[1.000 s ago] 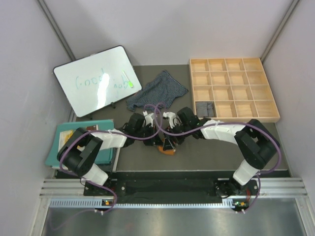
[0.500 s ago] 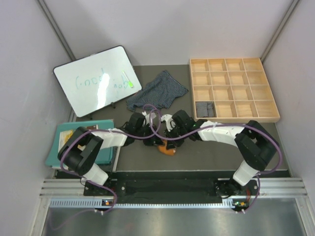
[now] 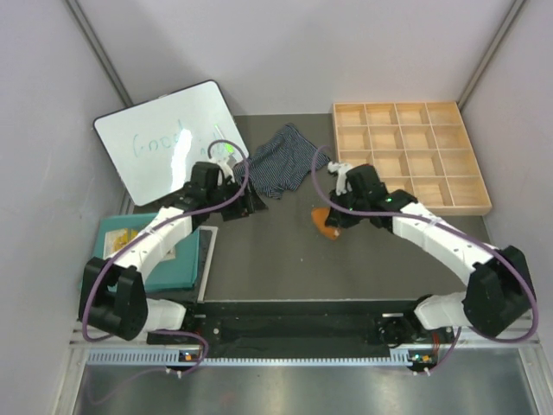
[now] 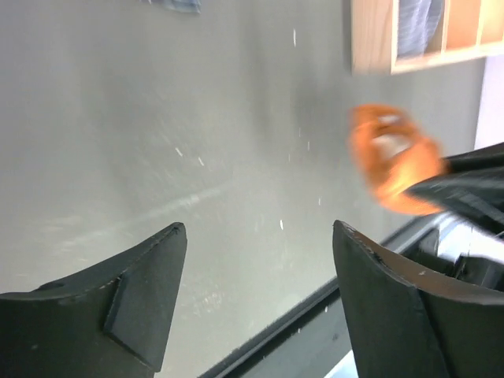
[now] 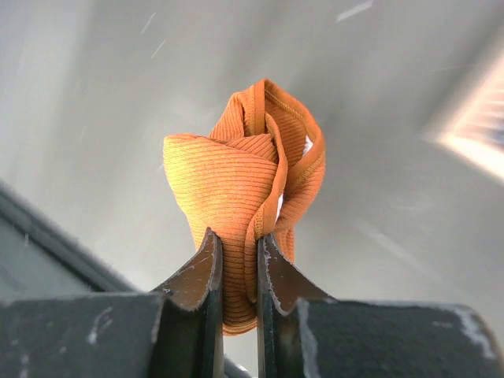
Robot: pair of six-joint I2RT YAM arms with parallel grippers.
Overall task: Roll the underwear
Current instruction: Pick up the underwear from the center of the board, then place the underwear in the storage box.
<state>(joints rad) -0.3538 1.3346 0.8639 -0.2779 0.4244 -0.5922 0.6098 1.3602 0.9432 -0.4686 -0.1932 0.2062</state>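
One grey table [image 3: 259, 259] carries everything here. Far left, a whiteboard [image 3: 155, 151] is propped up with green scribble on it. Far right sits the wooden tray [image 3: 436, 164] with its grid of compartments. Down at the near left lies a teal mat [image 3: 181, 270], with the left arm crossing above it.

Now the cloth. The navy striped pair [image 3: 289, 156] lies loose and unrolled at the far middle of the table, between whiteboard and tray. The left gripper [image 3: 249, 203] hangs just beside its near-left edge, and the left wrist view shows that gripper [image 4: 258, 236] with fingers spread wide, nothing between them, only bare table below.

Over to the right gripper [image 3: 335, 214]: it has the rust-orange pair [image 3: 326, 221], bundled into a tight roll, near the tray's near-left corner. Up close, the right gripper [image 5: 235, 244] pinches the lower part of the rust-orange pair [image 5: 236, 181], with the roll bulging out beyond the fingertips. Whether the roll touches the table, I can't tell.

Smallest of all, the grey pinstriped pair [image 4: 409, 24] peeks from a tray compartment at the top of the left wrist view.
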